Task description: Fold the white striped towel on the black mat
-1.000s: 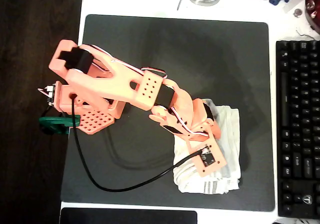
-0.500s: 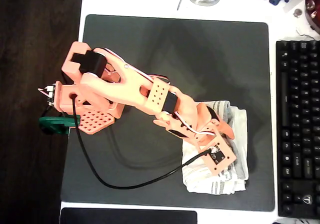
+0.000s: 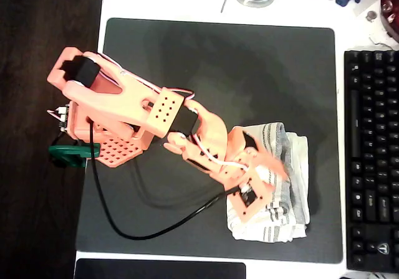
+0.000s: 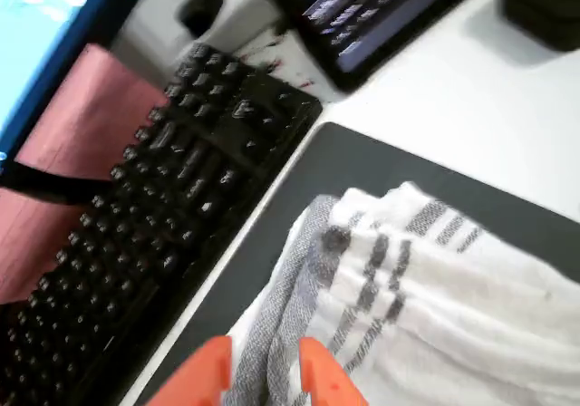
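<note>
In the overhead view the orange arm [image 3: 134,111] is mounted at the left edge of the black mat [image 3: 249,61], its base sitting partly over the dark strip beside the desk, with a green clamp [image 3: 65,156] just below it and a black cable [image 3: 124,226] looping from the base across the mat's lower left part toward the wrist. The arm reaches rightward and down over the mat, and its claw [image 3: 274,167] hangs above the white striped towel [image 3: 293,185], which lies bunched and partly folded near the mat's lower right corner, entirely on the mat and close to its bottom and right edges. Grey stripes show along the towel's top edge and again along its bottom edge. Right of the mat, along the desk's right edge, lies a black keyboard [image 3: 371,160]. In the wrist view the keyboard [image 4: 154,216] runs across the left side, the mat's edge [image 4: 362,166] beside it, and the towel [image 4: 426,279] fills the lower right with its grey stripes facing up. The two orange fingertips [image 4: 322,379] rise from the bottom edge with a fold of the towel's grey-striped hem lying between them; they are slightly apart, and whether they actually pinch the cloth I cannot tell.
</note>
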You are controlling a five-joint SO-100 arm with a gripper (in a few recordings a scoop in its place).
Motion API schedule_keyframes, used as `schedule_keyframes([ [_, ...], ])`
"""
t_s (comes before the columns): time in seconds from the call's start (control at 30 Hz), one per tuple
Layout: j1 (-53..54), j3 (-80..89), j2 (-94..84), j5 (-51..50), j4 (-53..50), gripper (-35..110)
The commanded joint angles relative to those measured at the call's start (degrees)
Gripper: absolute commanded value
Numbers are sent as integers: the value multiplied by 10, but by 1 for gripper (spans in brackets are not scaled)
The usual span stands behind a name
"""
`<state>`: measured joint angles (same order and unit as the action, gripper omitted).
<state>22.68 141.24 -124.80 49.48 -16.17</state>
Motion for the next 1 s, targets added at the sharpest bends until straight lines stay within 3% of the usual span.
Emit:
schedule_keyframes([
  [0.0, 5, -26, 40, 9, 17, 5],
  [0.17, 18, -71, 180, -13, 85, 1],
  [0.53, 54, -254, 435, 0, 73, 1],
  [0.67, 51, -230, 394, -5, 63, 2],
  [0.97, -1, -116, 126, -33, -26, 2],
])
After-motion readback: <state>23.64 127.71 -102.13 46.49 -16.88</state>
